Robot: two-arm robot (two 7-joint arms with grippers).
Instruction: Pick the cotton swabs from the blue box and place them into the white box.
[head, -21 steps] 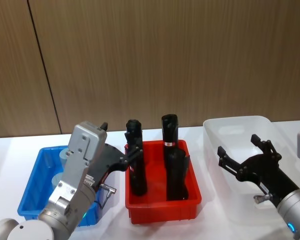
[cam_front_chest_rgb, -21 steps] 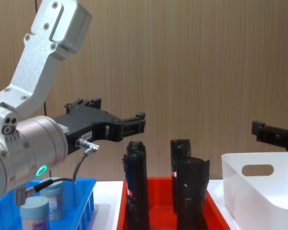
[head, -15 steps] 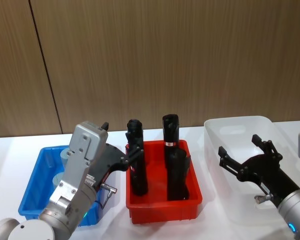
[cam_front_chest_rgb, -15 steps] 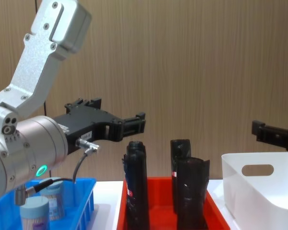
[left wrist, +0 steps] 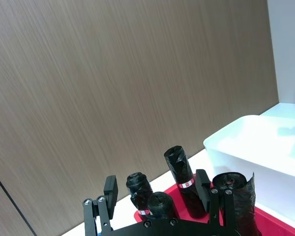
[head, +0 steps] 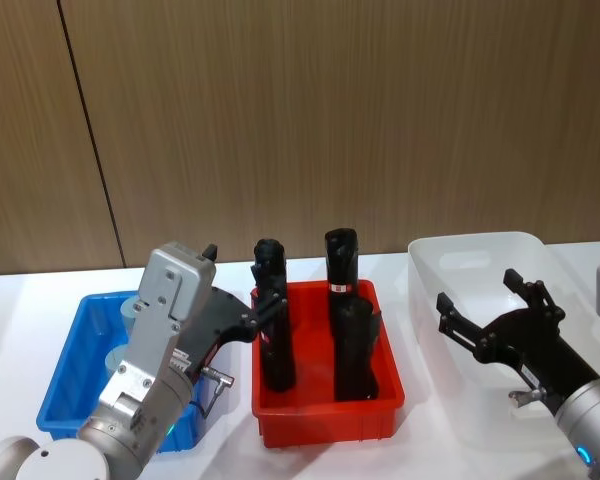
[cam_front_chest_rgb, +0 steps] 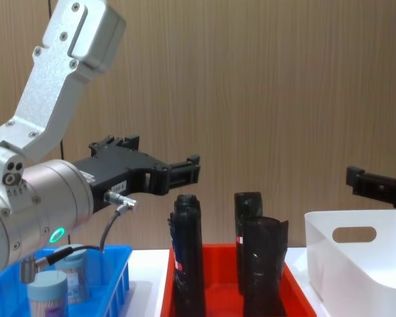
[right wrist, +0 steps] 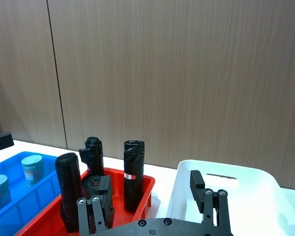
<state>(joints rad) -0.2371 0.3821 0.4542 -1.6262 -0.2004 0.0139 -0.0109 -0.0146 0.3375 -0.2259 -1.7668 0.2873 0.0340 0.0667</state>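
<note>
Lined up on a white counter [head: 10, 320] along its far edge: blue box [head: 62, 370] toward the left, red bin [head: 325, 420] in the middle, white box [head: 470, 243] toward the right. Inside the blue box, cotton swabs [head: 128, 310] with pale lids, partly hidden behind the silver left arm [head: 150, 370]. Left tool [head: 242, 280] raised over the gap between blue box and red bin, fingers spread, gripping nothing. Upright in the red bin, several black wrapped cylinders [head: 272, 335]. Right tool [head: 477, 290] poised above the white box, fingers apart, empty. Behind the far edge, a wood-panelled wall [head: 310, 110].
</note>
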